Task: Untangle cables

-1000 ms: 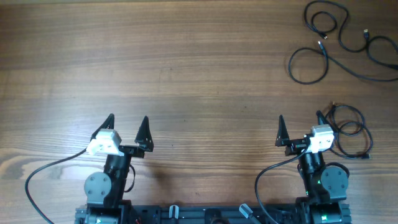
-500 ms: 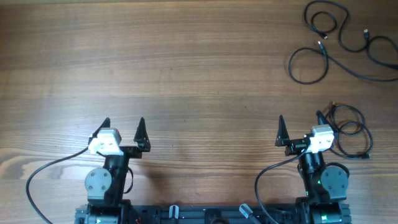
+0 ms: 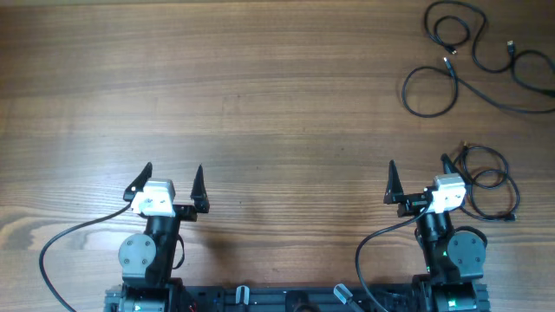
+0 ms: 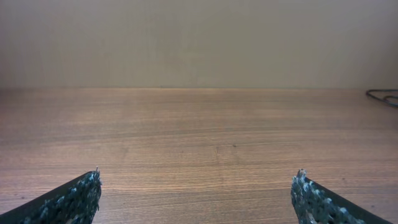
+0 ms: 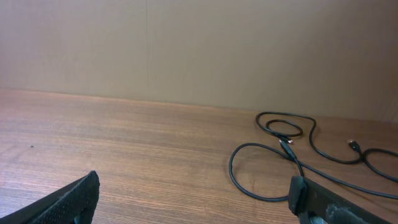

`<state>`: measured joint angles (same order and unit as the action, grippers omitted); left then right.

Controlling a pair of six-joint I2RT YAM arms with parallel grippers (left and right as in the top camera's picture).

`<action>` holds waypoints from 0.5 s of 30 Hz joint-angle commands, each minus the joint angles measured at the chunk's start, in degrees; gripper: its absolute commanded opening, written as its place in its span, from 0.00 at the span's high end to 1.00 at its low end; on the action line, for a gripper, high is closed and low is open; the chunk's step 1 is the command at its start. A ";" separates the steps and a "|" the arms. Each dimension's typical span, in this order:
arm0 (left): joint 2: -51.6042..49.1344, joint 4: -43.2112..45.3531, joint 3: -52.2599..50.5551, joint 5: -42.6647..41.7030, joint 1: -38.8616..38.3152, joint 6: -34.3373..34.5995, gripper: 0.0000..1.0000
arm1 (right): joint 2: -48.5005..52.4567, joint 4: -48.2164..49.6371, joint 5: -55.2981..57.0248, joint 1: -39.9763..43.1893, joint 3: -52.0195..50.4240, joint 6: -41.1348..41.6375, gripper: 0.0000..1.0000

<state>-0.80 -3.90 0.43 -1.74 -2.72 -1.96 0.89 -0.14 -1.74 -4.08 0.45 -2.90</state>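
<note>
Thin black cables lie at the table's right side. A long loose cable (image 3: pixel 451 69) with loops spreads over the far right corner and also shows in the right wrist view (image 5: pixel 283 152). A coiled cable (image 3: pixel 490 186) lies just right of my right gripper (image 3: pixel 419 180), apart from it. The right gripper is open and empty in its wrist view (image 5: pixel 193 193). My left gripper (image 3: pixel 171 180) is open and empty at the near left, with only bare wood between its fingers (image 4: pixel 198 193). A bit of cable (image 4: pixel 384 94) shows at the far right edge of the left wrist view.
Thicker black arm wires (image 3: pixel 65 243) curve along the near edge beside each arm base. The wooden table (image 3: pixel 260 95) stretches between the arms and the far edge. A plain wall (image 4: pixel 199 37) stands behind the table.
My left gripper has turned slightly, its wrist shifting a little right. The right arm and the cables have not moved.
</note>
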 commanded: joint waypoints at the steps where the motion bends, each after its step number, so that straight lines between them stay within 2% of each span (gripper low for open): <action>1: 0.63 -0.70 -0.11 0.59 0.22 -1.97 0.00 | -0.68 0.15 -0.85 0.28 -0.15 -0.04 0.00; 15: 0.63 -0.68 -0.11 1.33 0.24 -0.61 0.00 | -0.68 0.15 -0.85 0.28 -0.15 -0.04 0.00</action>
<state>-0.80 -3.92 0.43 -1.34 -2.72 -2.74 0.89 -0.14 -1.74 -4.08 0.45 -2.90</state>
